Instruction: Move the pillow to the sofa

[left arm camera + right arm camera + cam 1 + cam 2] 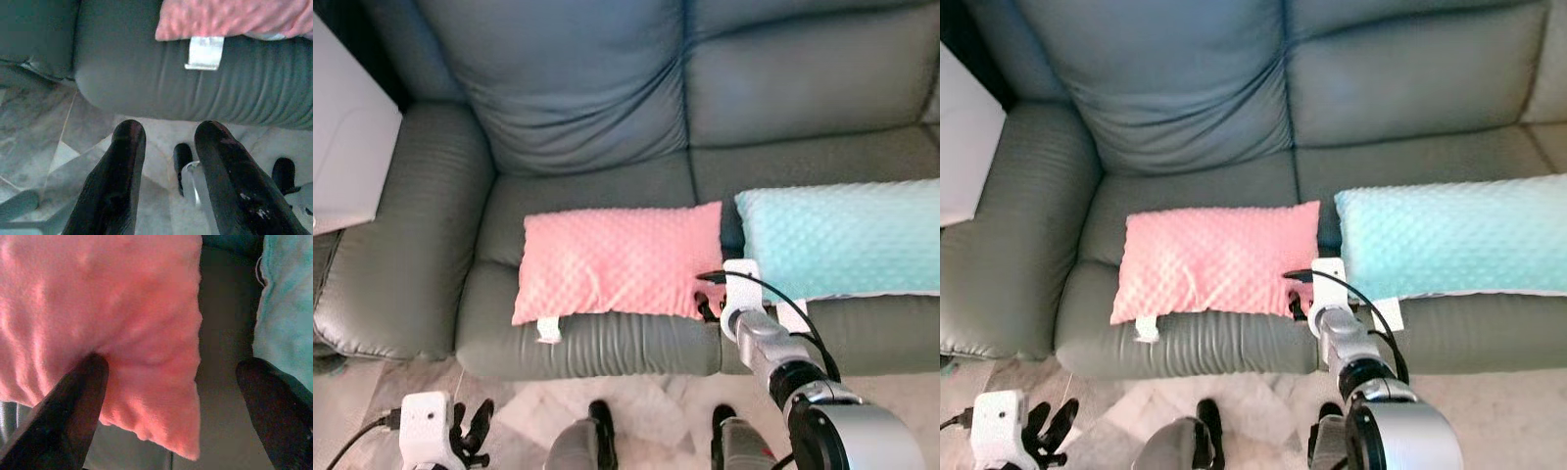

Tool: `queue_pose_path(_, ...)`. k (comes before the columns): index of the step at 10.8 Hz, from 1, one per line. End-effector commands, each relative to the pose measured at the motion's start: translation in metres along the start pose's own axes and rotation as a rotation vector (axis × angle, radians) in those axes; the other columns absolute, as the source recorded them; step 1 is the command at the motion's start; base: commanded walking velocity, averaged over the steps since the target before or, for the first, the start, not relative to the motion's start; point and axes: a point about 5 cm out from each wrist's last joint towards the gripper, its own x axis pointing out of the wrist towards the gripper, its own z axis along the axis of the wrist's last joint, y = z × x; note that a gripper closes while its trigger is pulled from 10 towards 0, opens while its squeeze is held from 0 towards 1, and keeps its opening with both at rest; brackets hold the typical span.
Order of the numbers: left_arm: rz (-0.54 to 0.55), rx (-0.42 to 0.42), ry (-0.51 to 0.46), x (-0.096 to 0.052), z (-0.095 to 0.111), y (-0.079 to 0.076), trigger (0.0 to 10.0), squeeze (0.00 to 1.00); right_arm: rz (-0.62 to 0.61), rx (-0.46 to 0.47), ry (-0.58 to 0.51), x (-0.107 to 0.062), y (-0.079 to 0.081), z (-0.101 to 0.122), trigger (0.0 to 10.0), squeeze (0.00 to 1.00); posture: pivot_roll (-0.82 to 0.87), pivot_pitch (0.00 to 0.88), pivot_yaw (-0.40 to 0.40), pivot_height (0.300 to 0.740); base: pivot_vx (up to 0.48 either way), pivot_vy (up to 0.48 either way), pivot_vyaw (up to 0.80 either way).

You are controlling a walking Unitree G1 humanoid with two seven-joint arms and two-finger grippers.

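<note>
- The pink pillow [615,262] is lying flat on the seat of the grey sofa [587,117], just beside a blue-green pillow [842,240].
- The right gripper [171,396] is hanging over the pink pillow's near right corner with its fingers [73,401] spread wide, holding nothing.
- The left gripper [166,142] is hanging high over the floor [44,147] with its fingers a little apart, holding nothing.

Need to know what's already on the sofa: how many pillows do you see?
2. The pink pillow lies on the left seat cushion, at the right gripper. The teal pillow lies on the seat to its right, cut off by the frame edge.
</note>
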Motion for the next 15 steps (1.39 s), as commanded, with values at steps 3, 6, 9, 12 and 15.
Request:
queue_pose_path(3, 0.051, 0.003, 0.047, -0.010, -0.003, 0.011, 10.0, 0.00, 0.058, 0.076, 0.018, 0.001, 0.016, 0.002, 10.0, 0.00, 0.17, 0.410, 0.212, 0.740, 0.000, 0.000, 0.00)
queue_pose_path(6, 0.045, 0.003, 0.055, -0.007, -0.002, 0.008, 10.0, 0.00, 0.162, 0.197, -0.020, 0.001, 0.034, 0.019, 10.0, 0.00, 0.17, 0.406, 0.211, 0.740, 0.000, 0.000, 0.00)
queue_pose_path(9, 0.035, 0.000, 0.054, -0.004, 0.000, 0.004, 10.0, 0.00, 0.280, 0.213, -0.005, -0.001, 0.056, 0.017, 10.0, 0.00, 0.16, 0.403, 0.208, 0.740, 0.000, 0.000, 0.00)
queue_pose_path(12, 0.033, -0.005, 0.047, 0.001, 0.002, 0.003, 10.0, 0.00, 0.254, 0.133, 0.002, -0.001, 0.043, 0.006, 10.0, 0.00, 0.14, 0.386, 0.193, 0.740, 0.000, 0.000, 0.00)
queue_pose_path(15, -0.015, -0.023, 0.016, 0.015, 0.007, -0.012, 10.0, 0.00, 0.074, -0.015, -0.018, -0.002, -0.004, -0.009, 10.0, 0.00, 0.08, 0.348, 0.181, 0.740, 0.000, 0.000, 0.00)
